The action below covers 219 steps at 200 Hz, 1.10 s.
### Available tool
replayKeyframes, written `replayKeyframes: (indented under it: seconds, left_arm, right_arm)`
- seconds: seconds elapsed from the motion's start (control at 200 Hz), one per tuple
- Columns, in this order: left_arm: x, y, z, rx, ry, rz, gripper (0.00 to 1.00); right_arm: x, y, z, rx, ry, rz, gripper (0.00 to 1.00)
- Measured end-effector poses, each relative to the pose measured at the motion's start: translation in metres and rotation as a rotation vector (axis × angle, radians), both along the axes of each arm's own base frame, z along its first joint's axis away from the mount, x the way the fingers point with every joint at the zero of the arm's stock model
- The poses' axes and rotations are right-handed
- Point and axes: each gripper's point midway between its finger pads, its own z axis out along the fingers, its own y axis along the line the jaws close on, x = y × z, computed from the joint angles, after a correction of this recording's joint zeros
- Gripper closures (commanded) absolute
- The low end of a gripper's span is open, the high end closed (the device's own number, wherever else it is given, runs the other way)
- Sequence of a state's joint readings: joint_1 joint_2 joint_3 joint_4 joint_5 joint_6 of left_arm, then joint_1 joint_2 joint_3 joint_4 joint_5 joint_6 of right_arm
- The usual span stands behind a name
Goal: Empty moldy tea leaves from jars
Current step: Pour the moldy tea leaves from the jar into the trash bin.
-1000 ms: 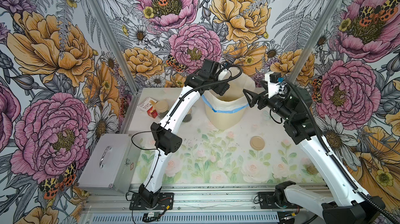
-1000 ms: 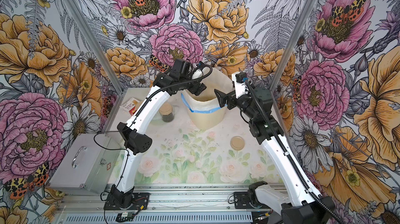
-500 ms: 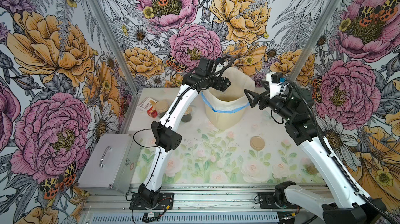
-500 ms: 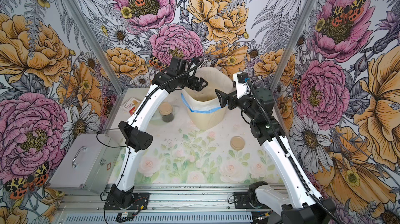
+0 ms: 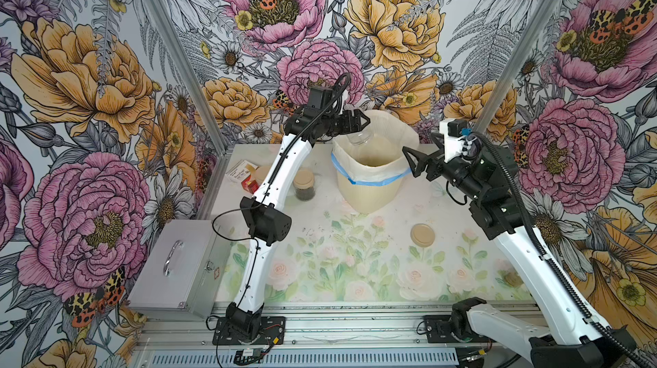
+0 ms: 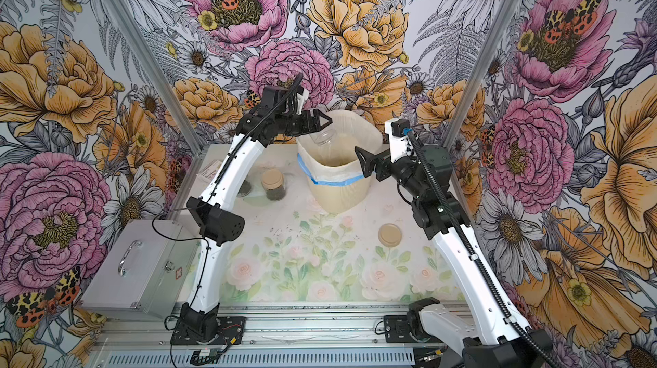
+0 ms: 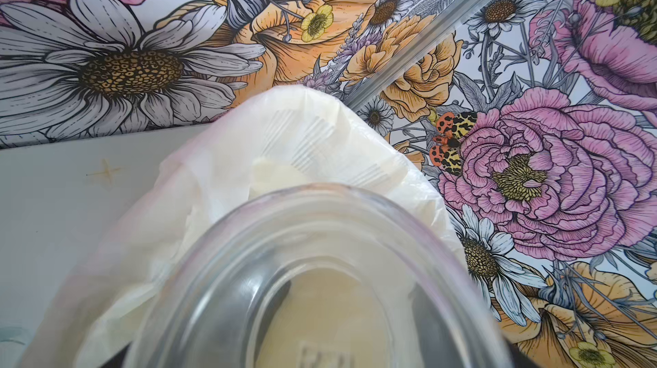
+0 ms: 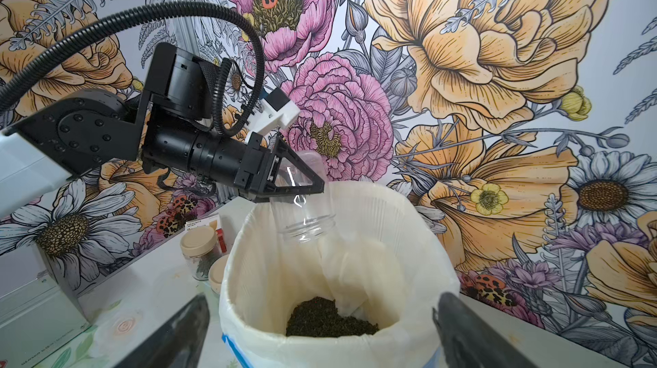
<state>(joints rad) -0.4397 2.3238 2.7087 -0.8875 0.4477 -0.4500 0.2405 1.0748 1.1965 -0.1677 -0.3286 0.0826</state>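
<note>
Within the left end effector point(image 8: 310, 175), an empty jar point(image 8: 310, 215) is pinched, mouth tilted down over the bin point(image 8: 412, 217) (tea leaves point(image 8: 330, 318) heaped below it); the right end effector point(image 5: 411, 163) is spread alongside.

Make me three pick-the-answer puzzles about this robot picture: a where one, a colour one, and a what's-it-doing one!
1. Where is the heap of tea leaves? A) in the bag inside the bin B) on a plate C) in a cup
2. What colour is the band round the bag? A) red B) blue C) green
3. The jar in the left gripper is: A) lidded, upright B) empty, mouth tipped down C) full
Answers: 1 A, the dark heap lies in the bag; 2 B, the band is blue; 3 B, nothing shows through its glass.
</note>
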Motion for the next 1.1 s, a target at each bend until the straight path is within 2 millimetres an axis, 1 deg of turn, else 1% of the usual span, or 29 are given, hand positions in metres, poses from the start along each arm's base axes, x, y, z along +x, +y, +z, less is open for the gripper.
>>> replayKeyframes:
  seconds: [0.045,0.115,0.16,0.2,0.28,0.37,0.445,0.621,0.686,0.756,0.816,0.876,0.956,1.006,1.096]
  left_arm:
    - [0.0,-0.002,-0.001,-0.027,0.019,-0.01,0.51]
    - [-0.002,-0.004,-0.006,-0.041,0.052,-0.017,0.44]
    - [-0.004,-0.008,-0.008,-0.04,0.058,-0.023,0.42]
    - [-0.005,-0.009,-0.008,-0.04,0.058,-0.025,0.43]
    - [-0.004,-0.01,-0.006,-0.051,0.059,-0.026,0.49]
    - [-0.005,-0.012,-0.007,-0.07,0.08,-0.037,0.47]
    - [-0.005,-0.012,-0.014,-0.063,0.093,-0.037,0.46]
    - [-0.005,-0.014,-0.012,-0.046,0.054,-0.058,0.46]
    - [-0.007,-0.018,-0.012,-0.003,-0.004,-0.088,0.44]
    - [-0.01,-0.024,-0.016,0.087,-0.103,-0.129,0.41]
    - [-0.02,-0.031,-0.023,0.184,-0.183,-0.178,0.41]
    - [-0.033,-0.041,-0.031,0.282,-0.26,-0.242,0.41]
    - [-0.049,-0.051,-0.035,0.388,-0.351,-0.308,0.42]
    - [-0.057,-0.057,-0.034,0.442,-0.408,-0.343,0.41]
    - [-0.06,-0.059,-0.028,0.495,-0.474,-0.362,0.39]
  right_arm:
    - [0.0,0.0,0.0,0.0,0.0,0.0,0.0]
    - [0.0,0.0,0.0,0.003,0.002,0.0,0.0]
    - [-0.001,0.0,0.0,0.003,0.003,-0.002,0.0]
    - [-0.002,-0.001,0.0,0.002,0.004,-0.004,0.0]
    - [-0.006,-0.003,0.002,0.002,0.002,-0.009,0.0]
    - [-0.01,-0.005,0.005,0.004,-0.005,-0.013,0.0]
    - [-0.012,-0.006,0.007,0.005,-0.01,-0.017,0.0]
    - [-0.013,-0.007,0.007,0.004,-0.006,-0.023,0.0]
    - [-0.013,-0.007,0.006,0.003,-0.003,-0.023,0.0]
    - [-0.012,-0.007,0.005,0.002,0.0,-0.026,0.0]
    - [-0.012,-0.008,0.005,0.001,0.003,-0.029,0.0]
    - [-0.012,-0.008,0.003,0.0,0.007,-0.03,0.0]
    - [-0.012,-0.008,0.003,0.0,0.008,-0.03,0.0]
    - [-0.012,-0.008,0.003,0.0,0.007,-0.03,0.0]
    - [-0.012,-0.008,0.003,-0.001,0.008,-0.031,0.0]
